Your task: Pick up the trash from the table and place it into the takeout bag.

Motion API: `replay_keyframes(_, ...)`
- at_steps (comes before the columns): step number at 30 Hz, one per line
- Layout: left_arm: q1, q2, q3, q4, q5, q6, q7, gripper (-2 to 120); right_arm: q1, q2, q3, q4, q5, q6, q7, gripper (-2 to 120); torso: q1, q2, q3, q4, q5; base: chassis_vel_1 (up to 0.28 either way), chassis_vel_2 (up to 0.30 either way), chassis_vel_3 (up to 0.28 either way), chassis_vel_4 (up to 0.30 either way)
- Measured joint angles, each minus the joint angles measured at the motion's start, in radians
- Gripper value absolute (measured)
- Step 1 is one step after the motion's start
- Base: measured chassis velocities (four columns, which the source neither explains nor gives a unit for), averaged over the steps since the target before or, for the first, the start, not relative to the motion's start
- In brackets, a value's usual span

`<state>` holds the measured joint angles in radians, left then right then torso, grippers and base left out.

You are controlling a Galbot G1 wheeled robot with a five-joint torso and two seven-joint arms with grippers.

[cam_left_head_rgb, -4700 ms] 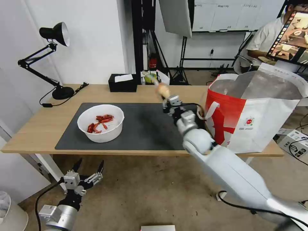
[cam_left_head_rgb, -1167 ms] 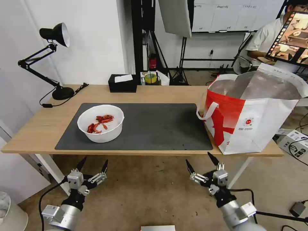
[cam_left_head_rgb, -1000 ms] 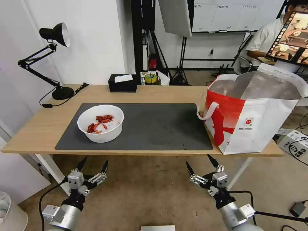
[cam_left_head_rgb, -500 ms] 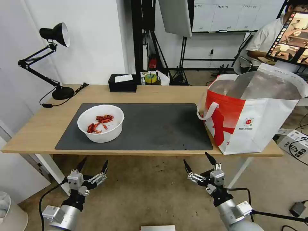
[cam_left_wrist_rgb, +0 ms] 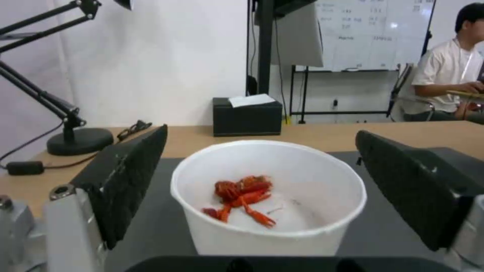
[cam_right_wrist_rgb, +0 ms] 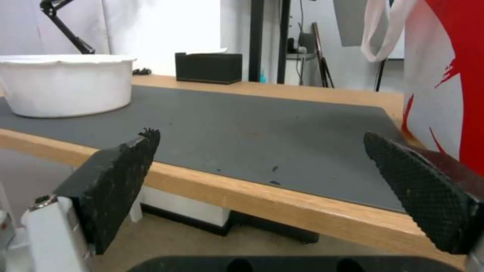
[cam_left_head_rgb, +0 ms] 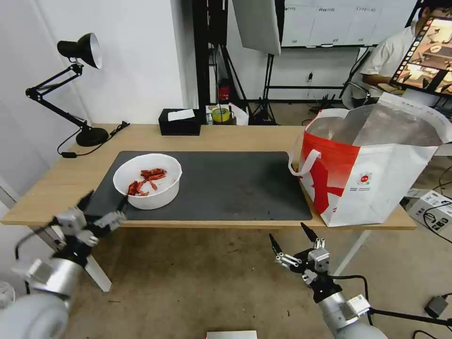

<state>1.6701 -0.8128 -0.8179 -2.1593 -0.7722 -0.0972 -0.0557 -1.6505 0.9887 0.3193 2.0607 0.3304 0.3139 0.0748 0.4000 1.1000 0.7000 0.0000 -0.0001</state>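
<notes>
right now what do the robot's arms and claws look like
Both arms are silver-grey cylinders with white housings and thin black cables looping off the wrists. The left claw and right claw each have two slim, pointed black fingers on silver metal linkages. Up close, the finger pads are flat black with a fine diamond-knurled texture, mounted on pale grey brackets with small screws.

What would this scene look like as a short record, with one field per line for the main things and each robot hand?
table: light wood, dark grey mat on top
bowl: white, on the mat, red shells inside
takeout bag: upright at the table's right end, mouth open
left gripper: open, at the table's near edge, facing the bowl
right gripper: open, low in front of the table, holding nothing
</notes>
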Motion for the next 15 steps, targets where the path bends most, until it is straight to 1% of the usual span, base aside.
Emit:
replay_keyframes(1, -0.016, 0.024, 0.006, 0.009, -0.016, 0.008, -0.006, 100, 0.0, 0.0, 0.0, 0.0, 0.0, 0.0, 0.0, 100, 0.0, 0.0, 0.0, -0.0001, -0.0001, 0.0, 0.0, 0.0, 0.0)
replay_keyframes(2, -0.016, 0.024, 0.006, 0.009, -0.016, 0.008, -0.006, 100, 0.0, 0.0, 0.0, 0.0, 0.0, 0.0, 0.0, 100, 0.0, 0.0, 0.0, -0.0001, -0.0001, 0.0, 0.0, 0.0, 0.0)
replay_keyframes(5, -0.082, 0.094, 0.048, 0.049, -0.055, 0.037, -0.03, 100, 0.0, 0.0, 0.0, 0.0, 0.0, 0.0, 0.0, 100, 0.0, 0.0, 0.0, 0.0, 0.0, 0.0, 0.0, 0.0, 0.0)
replay_keyframes(6, -0.082, 0.094, 0.048, 0.049, -0.055, 0.037, -0.03, 100, 0.0, 0.0, 0.0, 0.0, 0.0, 0.0, 0.0, 100, 0.0, 0.0, 0.0, 0.0, 0.0, 0.0, 0.0, 0.0, 0.0)
replay_keyframes(8, -0.143, 0.138, 0.095, 0.078, -0.095, 0.065, -0.051, 100, 0.0, 0.0, 0.0, 0.0, 0.001, 0.0, 0.001, 100, 0.0, 0.0, 0.0, 0.0, -0.0002, 0.0, 0.0, 0.0, 0.0)
replay_keyframes(10, -0.161, 0.15, 0.109, 0.085, -0.108, 0.073, -0.057, 100, 0.0, 0.0, 0.0, 0.0, 0.001, 0.0, 0.0, 100, 0.0, 0.0, 0.0, 0.0001, -0.0002, 0.0, 0.0, 0.0, 0.0)
replay_keyframes(12, -0.254, 0.196, 0.178, 0.116, -0.172, 0.125, -0.093, 100, 0.001, 0.0, 0.0, 0.0, 0.001, 0.0, 0.001, 100, 0.0, 0.0, 0.0, 0.0, -0.0002, 0.0, 0.0, 0.0, 0.0)
replay_keyframes(13, -0.282, 0.209, 0.198, 0.125, -0.194, 0.141, -0.103, 100, 0.001, 0.0, 0.0, 0.0, 0.001, 0.0, 0.001, 100, 0.0, 0.0, 0.0, -0.0001, 0.0, 0.0, 0.0, 0.0, 0.0)
replay_keyframes(14, -0.282, 0.209, 0.198, 0.125, -0.194, 0.141, -0.103, 100, 0.001, 0.0, 0.0, 0.0, 0.001, 0.0, 0.001, 100, 0.0, 0.0, 0.0, -0.0001, 0.0, 0.0, 0.0, 0.0, 0.0)
replay_keyframes(15, -0.333, 0.229, 0.23, 0.142, -0.238, 0.173, -0.12, 100, 0.001, 0.0, 0.0, 0.0, 0.001, 0.0, 0.001, 100, 0.0, 0.0, 0.0, -0.0001, 0.0, 0.0, 0.0, 0.0, 0.0)
